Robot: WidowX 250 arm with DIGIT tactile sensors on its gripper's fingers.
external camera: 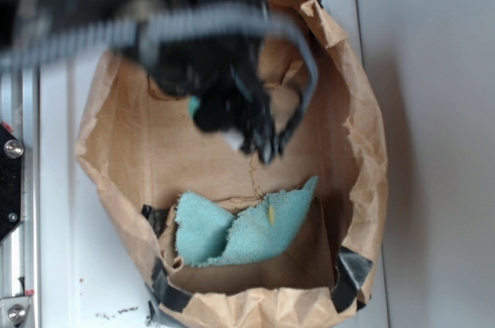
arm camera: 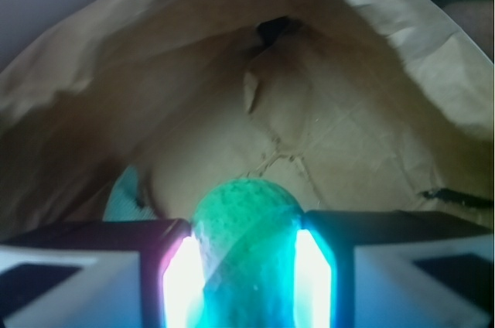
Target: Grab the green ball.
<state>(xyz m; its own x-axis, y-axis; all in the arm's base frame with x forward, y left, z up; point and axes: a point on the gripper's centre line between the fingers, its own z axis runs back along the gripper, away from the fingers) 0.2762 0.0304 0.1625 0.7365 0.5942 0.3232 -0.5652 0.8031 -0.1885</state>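
Holding item: green ball (arm camera: 246, 247), seated between the jaws, both pads pressed to its sides in the wrist view. Gripper (arm camera: 246, 266) low inside the brown paper bag (arm camera: 348, 123).

Step in hand, judged: securing the grab. Advice: keep even pressure across the ball's widest part, since a fuzzy round surface may roll out if pinched off-centre; lift straight up.

Surroundings: teal cloth (external camera: 244, 227) lies apart from the jaws on the bag floor, toward the taped rim. Bag walls rise close around the jaws on all sides; open room lies only upward through the mouth. White bench (external camera: 62, 189) outside the bag.
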